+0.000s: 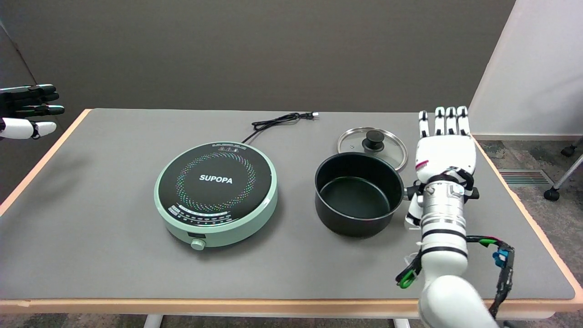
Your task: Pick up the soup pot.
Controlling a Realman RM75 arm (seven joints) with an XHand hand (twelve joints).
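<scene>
head view: soup pot (358, 195), black and empty, stands upright on the grey bench (91, 237) right of centre, its mouth open to the camera. right hand (445, 152) is just beside the pot on its right, back of the hand up, fingers (444, 120) straight, side by side and pointing away toward the far edge, holding nothing; the pot's short dark handle pokes out toward the wrist, and whether it touches the hand i cannot tell. glass lid (372, 145) with a black knob lies flat just behind the pot, partly hidden by the pot's rim. round mint-green induction cooker (216, 193) marked supopa sits left of the pot, well apart from it, a small knob on its near side. its black power cord (278, 122) lies loosely coiled toward the far edge of the bench, plug unconnected. left hand (27, 111) hangs in the air at the upper left, off the bench edge
</scene>
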